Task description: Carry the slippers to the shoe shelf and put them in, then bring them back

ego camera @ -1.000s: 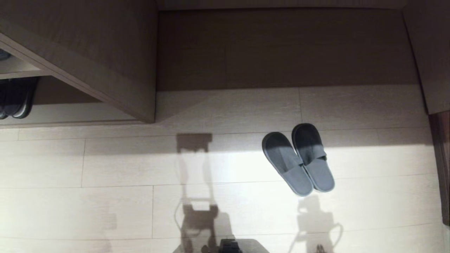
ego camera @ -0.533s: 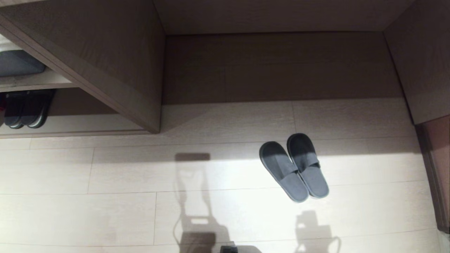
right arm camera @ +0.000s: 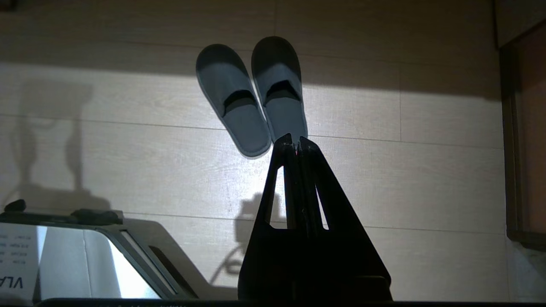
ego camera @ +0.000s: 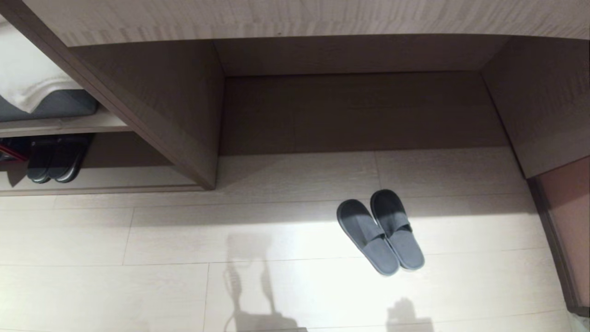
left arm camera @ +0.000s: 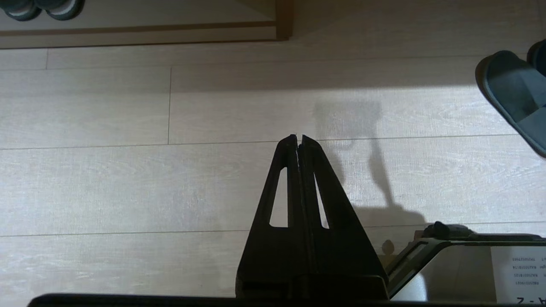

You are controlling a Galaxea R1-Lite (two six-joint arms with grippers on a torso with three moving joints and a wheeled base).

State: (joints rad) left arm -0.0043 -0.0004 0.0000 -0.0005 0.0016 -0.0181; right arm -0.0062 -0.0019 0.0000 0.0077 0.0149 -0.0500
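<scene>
Compared with a second ago, my head camera has tilted upward, so the whole scene has slid down the picture; nothing on the floor has itself moved. The dark part of the robot's base that showed at the bottom edge is now out of the head view, and a pale wood-grain top has come into sight along the upper edge.

Nearest to me, neither arm appears in the head view; only their shadows fall on the pale plank floor. In the left wrist view, the left gripper hangs above bare floor with its two dark fingers pressed together, holding nothing. In the right wrist view, the right gripper is likewise closed tight and empty, its tips lined up with the heel of one slipper but clearly above the floor, not touching it.

Further out, the slippers lie side by side on the floor, touching, angled with toes toward the furniture, half in light and half in shade.

Beyond them is a tall brown recess. To its left, past a slanting panel, is the shoe shelf, where a darker pair sits on the pale base board. On the board above lies something grey with white cloth over it.
</scene>
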